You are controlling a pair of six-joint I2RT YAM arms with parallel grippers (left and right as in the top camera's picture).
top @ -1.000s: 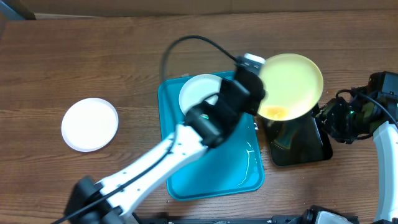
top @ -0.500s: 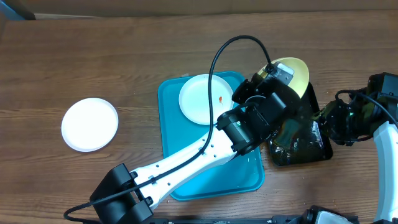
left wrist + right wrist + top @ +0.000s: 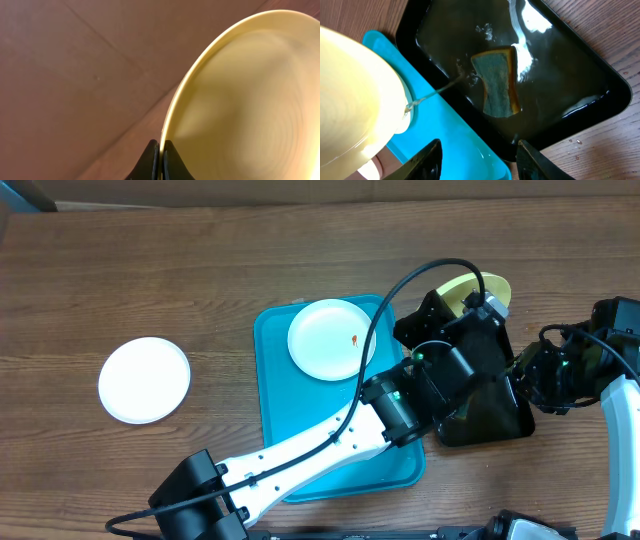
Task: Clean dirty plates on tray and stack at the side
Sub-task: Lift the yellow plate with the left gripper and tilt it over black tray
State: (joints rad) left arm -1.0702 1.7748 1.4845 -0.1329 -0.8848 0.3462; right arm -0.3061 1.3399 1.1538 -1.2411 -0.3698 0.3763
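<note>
My left gripper (image 3: 160, 159) is shut on the rim of the pale yellow plate (image 3: 478, 288), holding it tilted on edge over the black tray; the plate fills the left wrist view (image 3: 245, 100) and shows at the left of the right wrist view (image 3: 355, 95), where liquid drips from it. A white plate (image 3: 330, 338) with a small red smear lies on the back of the blue tray (image 3: 330, 470). Another white plate (image 3: 145, 379) lies on the table at the far left. My right gripper (image 3: 479, 162) is open and empty, above the right side of the black tray.
A glossy black tray (image 3: 500, 415) holding water and a yellow-green sponge (image 3: 497, 82) stands right of the blue tray. My left arm (image 3: 300, 450) crosses the blue tray diagonally. A black cable (image 3: 400, 290) arcs over the tray's back.
My left gripper has carried the yellow plate rightward and tipped it from face-up to nearly on edge over the black tray. The white plate on the blue tray is uncovered. The right arm is still.
</note>
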